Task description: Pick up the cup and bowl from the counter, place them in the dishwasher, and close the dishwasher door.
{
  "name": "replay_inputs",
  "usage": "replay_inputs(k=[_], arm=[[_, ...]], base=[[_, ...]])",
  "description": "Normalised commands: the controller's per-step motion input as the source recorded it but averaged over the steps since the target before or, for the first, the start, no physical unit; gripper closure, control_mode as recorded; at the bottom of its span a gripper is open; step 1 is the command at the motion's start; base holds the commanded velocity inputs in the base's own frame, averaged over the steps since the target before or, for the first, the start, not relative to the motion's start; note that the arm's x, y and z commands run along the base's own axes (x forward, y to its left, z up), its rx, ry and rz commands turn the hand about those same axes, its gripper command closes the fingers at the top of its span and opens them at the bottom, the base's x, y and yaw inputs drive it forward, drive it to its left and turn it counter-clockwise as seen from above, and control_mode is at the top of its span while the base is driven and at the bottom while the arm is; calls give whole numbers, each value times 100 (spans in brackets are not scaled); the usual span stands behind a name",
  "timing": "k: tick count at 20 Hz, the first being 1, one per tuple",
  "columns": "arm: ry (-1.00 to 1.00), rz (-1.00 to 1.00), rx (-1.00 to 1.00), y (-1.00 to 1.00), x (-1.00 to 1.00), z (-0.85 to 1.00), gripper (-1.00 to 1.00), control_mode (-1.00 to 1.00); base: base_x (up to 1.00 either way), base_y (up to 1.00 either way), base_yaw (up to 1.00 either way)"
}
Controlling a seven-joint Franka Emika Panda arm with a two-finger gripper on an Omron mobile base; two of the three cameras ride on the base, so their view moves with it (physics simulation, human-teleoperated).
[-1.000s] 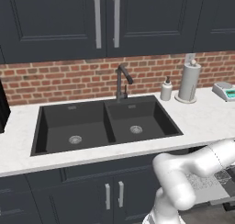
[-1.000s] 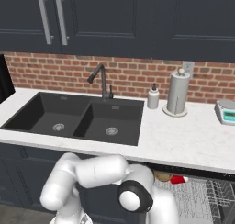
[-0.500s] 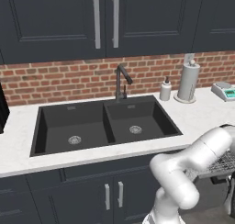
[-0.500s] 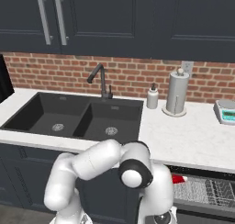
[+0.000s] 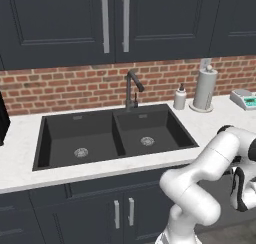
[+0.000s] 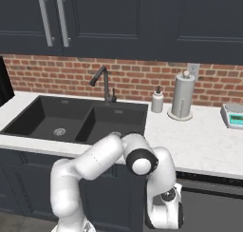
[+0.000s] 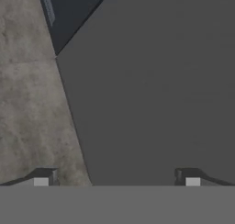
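Note:
The dishwasher door [image 7: 151, 103] is a flat dark charcoal panel across most of the hand view, with bare floor to its left. It also stands raised under the counter [image 6: 204, 140] at the right of the right base view, as a grey panel [image 6: 213, 207]. Whether it is fully shut I cannot tell. My gripper [image 7: 117, 179] is open, its two fingertips wide apart right in front of the panel with nothing between them. The arm bends down low beside the dishwasher. The cup and the bowl are out of view.
A black double sink [image 5: 112, 135] with a dark faucet [image 5: 131, 88] is set in the counter. A white soap bottle [image 6: 157, 101], a paper towel roll [image 6: 182, 95] and a small scale [image 6: 233, 116] stand at the back right. Handled dark cabinets [image 5: 125, 213] flank the dishwasher.
The wire rack with a red thing in it showed at the lower right before; now the door panel has come up and covers it. My hand has risen.

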Motion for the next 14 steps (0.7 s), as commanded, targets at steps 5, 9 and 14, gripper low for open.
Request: replay_inputs(k=[5,9,14], arm=[[-33,8,0,0,100,-96,-100,-100],[-29,10,-2,0,100,-100,-100,-100],[-34,13,-7,1,100,-100,-100,-100]], base=[[0,0,0],[0,0,0],[0,0,0]])
